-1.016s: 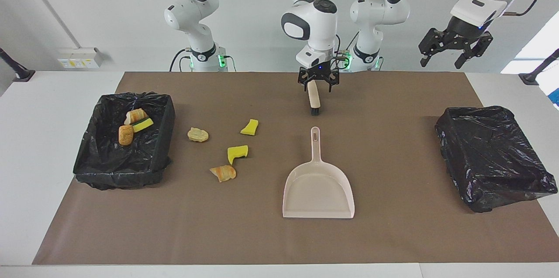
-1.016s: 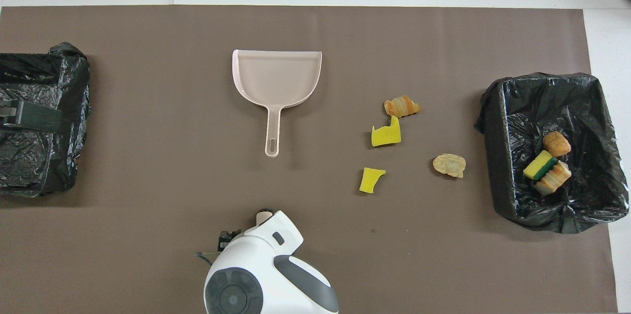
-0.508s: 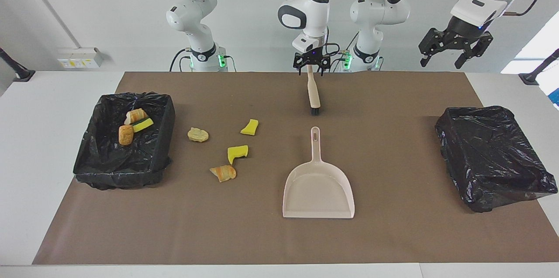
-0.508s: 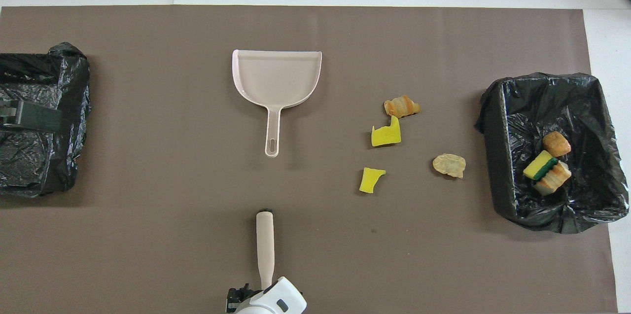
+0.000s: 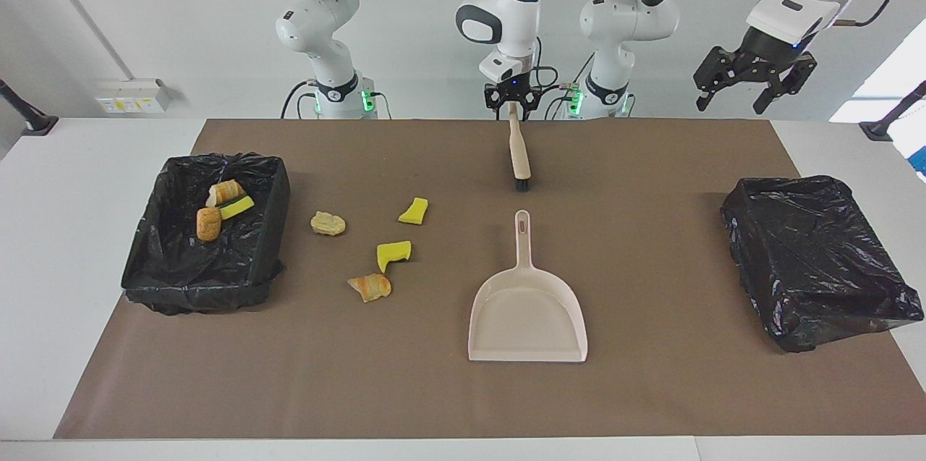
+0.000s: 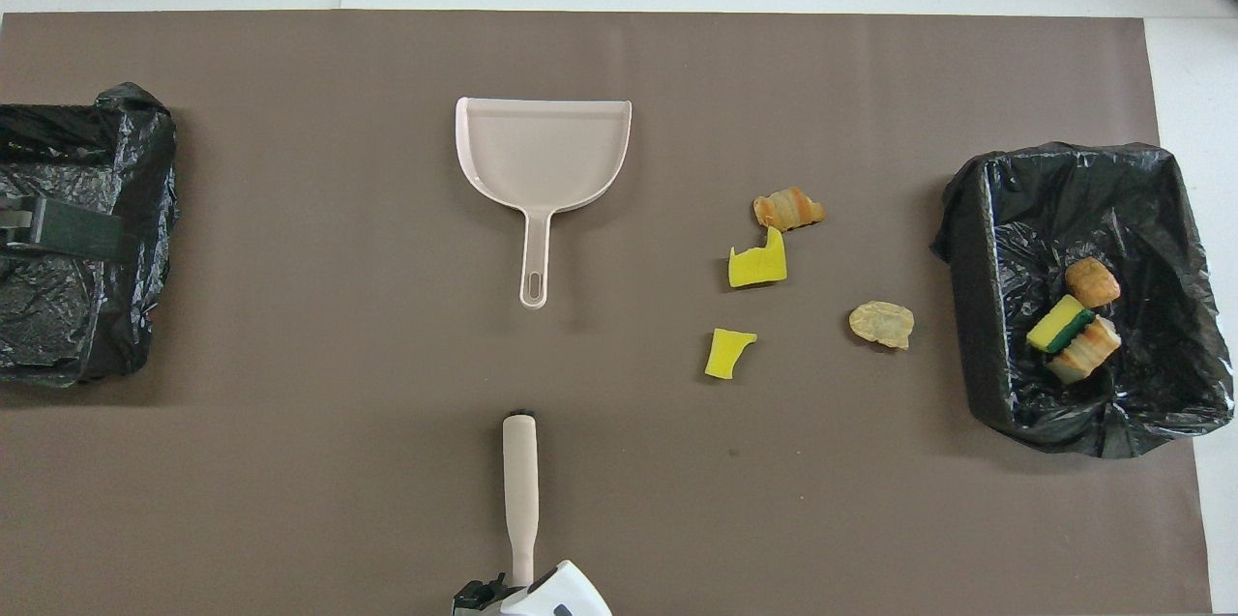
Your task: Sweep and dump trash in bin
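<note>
The hand brush (image 5: 519,157) is laid on the brown mat (image 5: 651,388), pointing away from the robots, its dark bristle end nearest the handle of the beige dustpan (image 5: 527,316) but apart from it. The right gripper (image 5: 512,105) is set at the brush's handle end, close to the mat's edge on the robots' side; its fingers flank the handle tip, yet whether they are clenched on it or merely around it cannot be told.

The left gripper (image 5: 752,81) is held high in the air over the left arm's end of the table, its fingers spread wide and holding nothing — that arm waits. Under it a black-lined bin (image 5: 817,258) is seen with nothing showing inside.

The trash is split between two places. Four scraps are left on the mat between the dustpan and the bin at the right arm's end (image 5: 206,229): a yellow sponge piece (image 5: 414,210), a second yellow piece (image 5: 393,253), a pale tan lump (image 5: 328,223) and an orange-brown lump (image 5: 370,287). Three more are lying inside that bin — a brown lump (image 5: 208,223), a green-topped sponge (image 5: 236,207) and a striped bread-like lump (image 5: 225,192), the last two touching.
</note>
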Available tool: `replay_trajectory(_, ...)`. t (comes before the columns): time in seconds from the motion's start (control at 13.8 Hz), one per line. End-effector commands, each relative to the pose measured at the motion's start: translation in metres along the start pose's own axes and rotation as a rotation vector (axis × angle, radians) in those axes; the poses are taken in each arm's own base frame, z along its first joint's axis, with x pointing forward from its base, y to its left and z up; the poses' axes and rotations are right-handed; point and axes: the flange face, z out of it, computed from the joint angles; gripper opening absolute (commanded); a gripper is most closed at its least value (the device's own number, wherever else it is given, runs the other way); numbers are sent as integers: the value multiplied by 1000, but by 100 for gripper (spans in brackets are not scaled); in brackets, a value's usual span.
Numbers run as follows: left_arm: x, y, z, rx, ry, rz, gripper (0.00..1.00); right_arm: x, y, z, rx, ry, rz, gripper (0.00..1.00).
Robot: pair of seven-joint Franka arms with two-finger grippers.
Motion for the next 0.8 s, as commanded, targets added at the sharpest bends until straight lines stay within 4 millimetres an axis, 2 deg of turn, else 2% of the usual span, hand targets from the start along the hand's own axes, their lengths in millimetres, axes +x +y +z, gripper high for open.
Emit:
replay_trajectory(0.0, -4, -3, -5, 9, -7, 2, 100, -4, 5, -2, 28, -12, -11, 68)
replay_trajectory(0.51, -4, -3, -5, 9, -7, 2, 100, -6, 6, 0, 26, -56, -102, 67)
replay_trajectory(0.58, -4, -3, -5, 9, -7, 2, 100, -6, 7, 0, 16, -64, -113, 65)
replay_trajectory(0.73, -4, -3, -5, 9, -7, 2, 100, -7, 7, 0, 18, -86, -121, 51)
